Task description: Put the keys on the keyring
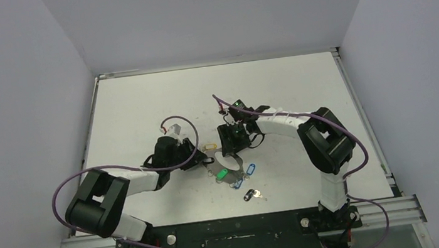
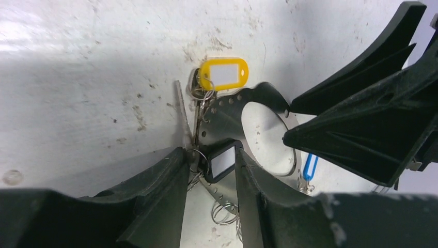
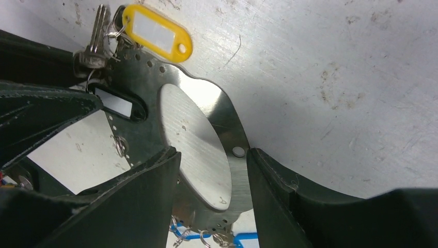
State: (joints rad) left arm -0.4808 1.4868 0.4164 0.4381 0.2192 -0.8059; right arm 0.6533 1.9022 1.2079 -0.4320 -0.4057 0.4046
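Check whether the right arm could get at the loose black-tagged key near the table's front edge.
Probably not now: the right gripper straddles the keyring; otherwise the key lies unobstructed.
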